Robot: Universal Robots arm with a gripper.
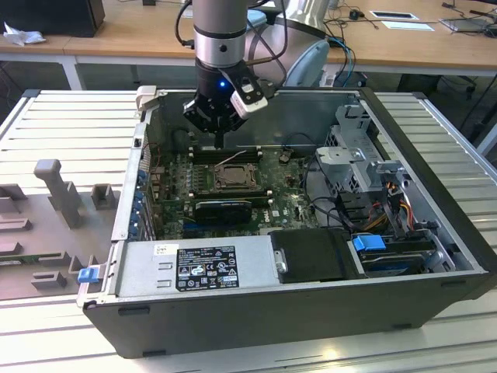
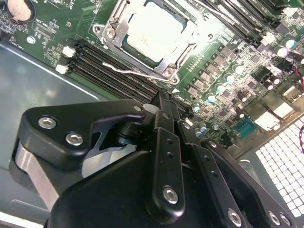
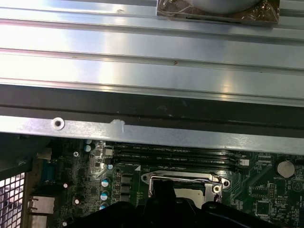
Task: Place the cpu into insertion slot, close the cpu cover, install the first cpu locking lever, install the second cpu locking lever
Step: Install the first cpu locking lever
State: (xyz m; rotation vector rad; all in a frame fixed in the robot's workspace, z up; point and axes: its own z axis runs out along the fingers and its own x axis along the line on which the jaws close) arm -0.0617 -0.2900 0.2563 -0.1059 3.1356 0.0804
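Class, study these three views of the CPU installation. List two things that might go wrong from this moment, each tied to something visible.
1. A locking lever sticks out unlatched beside the cpu, across the memory slots; the tool, close above, could snag or bend it.
2. Those slots lie by the tool's tip, so a slightly off descent might strike them instead.

One cpu, one cpu cover, one power supply, one arm.

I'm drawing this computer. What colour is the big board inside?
Green. The circuit board shows best in the second wrist view.
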